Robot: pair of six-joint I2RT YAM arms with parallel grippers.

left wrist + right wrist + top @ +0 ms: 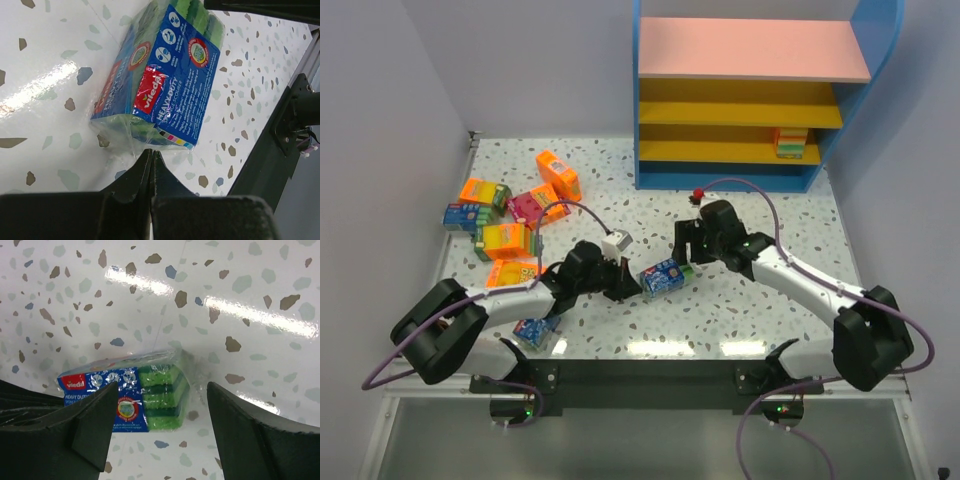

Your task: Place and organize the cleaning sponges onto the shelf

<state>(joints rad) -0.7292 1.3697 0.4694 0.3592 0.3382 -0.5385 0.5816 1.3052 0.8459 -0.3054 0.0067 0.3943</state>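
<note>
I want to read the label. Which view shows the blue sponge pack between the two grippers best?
The left wrist view: the blue sponge pack fills much of the frame, with its printed face turned to the camera and legible. The right wrist view shows mostly its green end and only part of the label. The top view shows it small.

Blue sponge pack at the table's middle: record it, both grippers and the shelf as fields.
blue sponge pack: resting on the table between both grippers
left gripper: shut, tips at the pack's wrapper edge; a pinch cannot be told
right gripper: open, fingers either side of the pack
shelf: one small stack of sponges on a yellow tier
other packs: scattered on the table's left
</note>
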